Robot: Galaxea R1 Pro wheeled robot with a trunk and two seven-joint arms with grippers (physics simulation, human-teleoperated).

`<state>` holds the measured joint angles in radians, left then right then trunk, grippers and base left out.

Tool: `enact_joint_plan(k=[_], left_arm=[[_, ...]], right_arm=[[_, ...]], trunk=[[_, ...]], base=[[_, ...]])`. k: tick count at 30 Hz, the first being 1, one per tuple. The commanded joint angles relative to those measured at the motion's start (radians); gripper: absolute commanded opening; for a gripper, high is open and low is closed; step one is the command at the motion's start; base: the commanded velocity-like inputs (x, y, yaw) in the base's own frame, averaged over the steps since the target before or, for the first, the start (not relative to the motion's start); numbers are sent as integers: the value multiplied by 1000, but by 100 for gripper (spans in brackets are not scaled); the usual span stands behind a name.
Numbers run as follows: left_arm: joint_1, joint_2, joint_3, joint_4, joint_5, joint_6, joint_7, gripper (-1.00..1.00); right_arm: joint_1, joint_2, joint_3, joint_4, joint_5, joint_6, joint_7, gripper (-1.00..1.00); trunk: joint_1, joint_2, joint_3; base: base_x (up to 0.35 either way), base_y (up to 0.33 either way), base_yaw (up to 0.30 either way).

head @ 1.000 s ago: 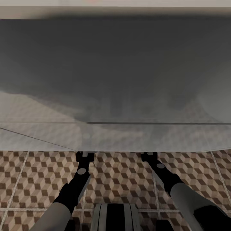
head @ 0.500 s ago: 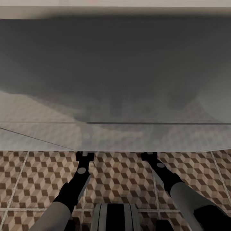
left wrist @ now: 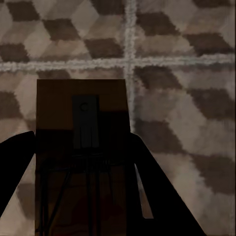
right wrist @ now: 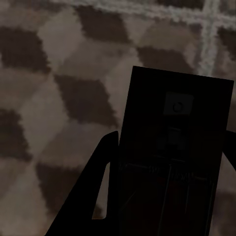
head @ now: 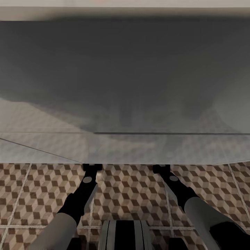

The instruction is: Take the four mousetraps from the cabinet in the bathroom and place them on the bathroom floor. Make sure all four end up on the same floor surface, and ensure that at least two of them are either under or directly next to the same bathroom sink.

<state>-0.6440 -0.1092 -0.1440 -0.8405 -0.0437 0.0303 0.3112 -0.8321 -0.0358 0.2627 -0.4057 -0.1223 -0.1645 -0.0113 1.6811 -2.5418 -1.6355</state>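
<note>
Head view, upper part: a broad grey-white surface (head: 125, 86) spans the frame from 9 to 3 o'clock; its near edge crosses just above the two grippers; what it belongs to cannot be told.
Head view, lower part: the bathroom floor (head: 128, 189), cube-patterned tiles with pale grout lines, lies at 6 o'clock beneath both arms.
Left gripper (head: 92, 167): at about 7 o'clock from the frame centre, its tip at the near edge of the grey-white surface; the forearm runs back toward 7 o'clock.
Right gripper (head: 161, 168): at about 5 o'clock, its tip likewise at that edge; the forearm runs back toward 5 o'clock.
Left mousetrap (left wrist: 81, 147): a flat dark-brown rectangle lying between the two dark fingers (left wrist: 157, 196) of the left gripper, seen over the tiles in the left wrist view.
Left mousetrap, axis: the long axis runs along the fingers; the free short end points away from the wrist, toward a grout crossing (left wrist: 130, 63); a small grey plate sits on its centre line.
Left gripper, state: closed on the left mousetrap, a finger at each long side.
Right mousetrap (right wrist: 172, 162): a dark rectangle between the right gripper's fingers (right wrist: 93, 196), over the tiles.
Right mousetrap, axis: long axis along the fingers, slightly skewed; free short end away from the wrist.
Right gripper, state: grasping the right mousetrap.
Contact with floor: whether either trap touches the tiles cannot be told.
</note>
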Motion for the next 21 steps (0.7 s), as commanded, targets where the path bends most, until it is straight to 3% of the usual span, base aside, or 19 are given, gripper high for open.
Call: enact_joint_plan(k=[1, 6, 13, 21], left_arm=[[-4, 1, -2, 0, 6, 10, -3, -100], [-25, 2, -2, 0, 46, 71, -70, -100], [-34, 2, -2, 17, 53, 83, -90, -100], [-45, 7, 14, 107, 54, 60, -143, -100]], right_arm=[[-1, -1, 7, 1, -13, -4, 1, -100], [-1, -1, 7, 2, -13, -4, 1, -100], [-1, -1, 7, 2, -13, -4, 1, -100], [-1, -1, 7, 2, -14, -4, 1, -100]], trunk=[[0, 0, 0], [0, 0, 0], [0, 0, 0], [0, 0, 0]], base=[[0, 0, 0], [0, 0, 0], [0, 0, 0], [0, 0, 0]])
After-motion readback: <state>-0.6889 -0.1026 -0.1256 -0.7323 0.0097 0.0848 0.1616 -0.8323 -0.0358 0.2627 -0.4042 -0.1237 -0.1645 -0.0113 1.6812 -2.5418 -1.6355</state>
